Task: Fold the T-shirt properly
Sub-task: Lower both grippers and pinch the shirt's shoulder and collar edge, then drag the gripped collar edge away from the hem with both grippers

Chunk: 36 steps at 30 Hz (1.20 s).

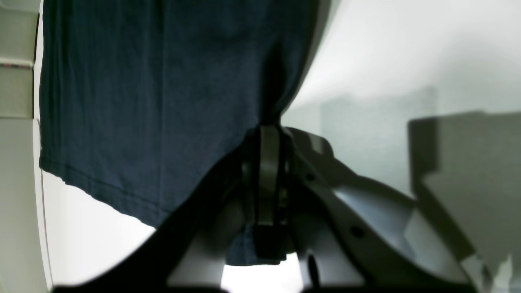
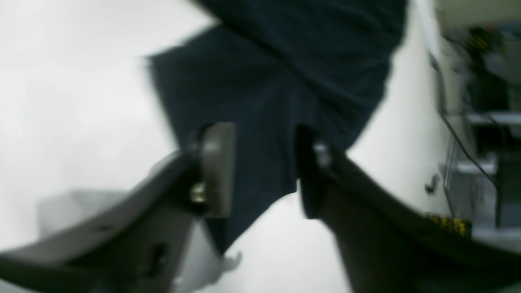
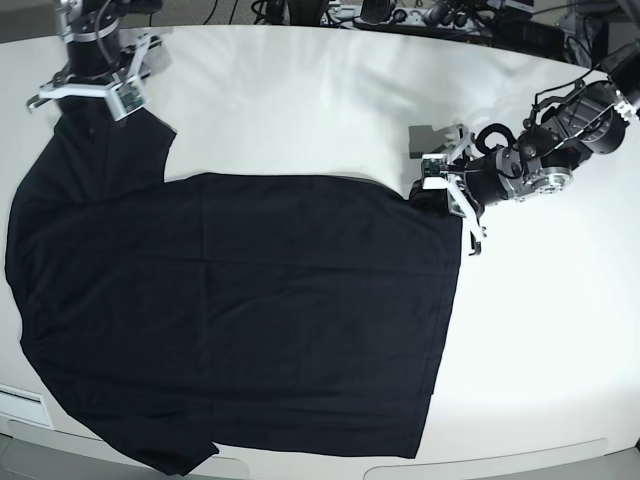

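Shirt (image 3: pixel 240 320): lay flat, unfolded, across the bench (image 3: pixel 300 110), lower left of base view.
Left fingers (image 1: pixel 266 179): clenched on the hem corner.
Right fingers (image 2: pixel 220 171): spread astride the sleeve.
Progress: no fold made yet.

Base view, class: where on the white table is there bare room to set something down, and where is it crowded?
Free: the table between the two arms, beyond the T-shirt, and the stretch beside the hem below the left gripper. Crowded: the sleeve corner under the right gripper and the shirt's corner at the left gripper.
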Each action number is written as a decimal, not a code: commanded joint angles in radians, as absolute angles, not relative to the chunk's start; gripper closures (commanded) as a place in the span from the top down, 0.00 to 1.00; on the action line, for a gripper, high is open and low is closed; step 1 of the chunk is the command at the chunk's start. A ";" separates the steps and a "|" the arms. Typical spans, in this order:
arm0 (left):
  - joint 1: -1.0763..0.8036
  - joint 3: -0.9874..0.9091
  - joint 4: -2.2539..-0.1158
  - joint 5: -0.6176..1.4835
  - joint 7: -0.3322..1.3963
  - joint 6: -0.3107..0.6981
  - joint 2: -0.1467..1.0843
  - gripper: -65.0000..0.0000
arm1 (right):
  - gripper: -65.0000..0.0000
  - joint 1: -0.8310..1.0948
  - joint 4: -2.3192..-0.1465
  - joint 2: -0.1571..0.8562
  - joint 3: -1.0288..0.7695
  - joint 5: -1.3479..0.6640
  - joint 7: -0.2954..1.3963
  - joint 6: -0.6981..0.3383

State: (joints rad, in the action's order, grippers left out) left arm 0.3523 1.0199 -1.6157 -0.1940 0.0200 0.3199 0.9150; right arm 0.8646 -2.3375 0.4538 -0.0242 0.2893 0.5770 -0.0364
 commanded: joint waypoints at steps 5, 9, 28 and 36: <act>0.352 1.024 -1.603 -0.208 0.113 0.354 0.929 0.00 | 0.58 0.842 -2.294 0.463 -0.161 0.175 0.467 -0.094; 0.352 1.024 -1.603 -0.208 0.113 0.355 0.931 0.00 | 0.58 0.771 -2.163 0.467 -0.193 0.090 0.456 -0.156; 0.352 1.024 -1.603 -0.209 0.114 0.355 0.931 0.00 | 0.23 0.545 -1.828 0.466 -0.192 -0.003 0.472 -0.266; 0.353 1.024 -1.604 -0.213 0.154 0.353 0.939 0.00 | 0.00 0.550 -1.879 0.469 -0.193 0.007 0.488 -0.234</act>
